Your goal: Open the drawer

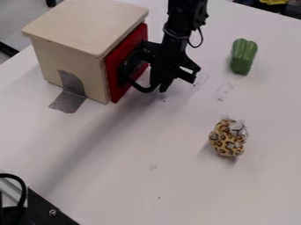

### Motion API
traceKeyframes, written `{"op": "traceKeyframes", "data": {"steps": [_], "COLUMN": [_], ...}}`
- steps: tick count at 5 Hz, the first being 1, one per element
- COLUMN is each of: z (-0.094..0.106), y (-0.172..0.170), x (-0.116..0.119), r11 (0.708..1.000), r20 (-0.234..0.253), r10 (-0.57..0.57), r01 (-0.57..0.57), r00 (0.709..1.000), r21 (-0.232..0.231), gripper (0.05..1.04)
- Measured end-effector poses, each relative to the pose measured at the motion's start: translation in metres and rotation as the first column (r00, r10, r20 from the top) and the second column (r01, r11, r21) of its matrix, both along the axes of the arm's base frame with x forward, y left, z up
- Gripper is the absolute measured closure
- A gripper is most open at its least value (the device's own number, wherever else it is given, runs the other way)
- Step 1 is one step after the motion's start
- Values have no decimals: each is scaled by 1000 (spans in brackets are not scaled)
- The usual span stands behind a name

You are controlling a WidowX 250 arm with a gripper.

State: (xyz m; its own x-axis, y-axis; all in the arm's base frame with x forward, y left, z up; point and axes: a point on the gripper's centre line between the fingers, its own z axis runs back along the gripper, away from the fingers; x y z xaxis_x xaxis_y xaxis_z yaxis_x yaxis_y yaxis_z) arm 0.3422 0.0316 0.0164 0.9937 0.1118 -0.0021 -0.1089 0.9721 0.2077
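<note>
The drawer is a wooden box (70,61) with a red front (115,79), at the upper left of the camera view. Its red front sits flush against the box, so the drawer looks closed. A black curved handle (140,87) sticks out from that front. My gripper (163,86) hangs low over the table, just right of the red front, with its tip at or beside the handle's outer end. Whether it touches the handle is hard to tell, as both are black and overlap.
A green pepper (242,56) lies at the upper right of the white table (159,176). A leopard-print plush toy (227,137) sits right of centre. Grey tape (68,100) holds the box's near side to the table. Black equipment (44,211) occupies the lower left corner.
</note>
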Motion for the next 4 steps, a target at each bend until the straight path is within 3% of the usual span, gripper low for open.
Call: {"op": "traceKeyframes", "data": {"steps": [2,4], "z": [4,13], "y": [-46,-75], "x": [0,3], "r11": [998,998], "r20": [-12,-1], "r10": [-71,-61], "r01": [71,61], "r00": [997,998], "r21": [0,-23], "gripper": [960,960]}}
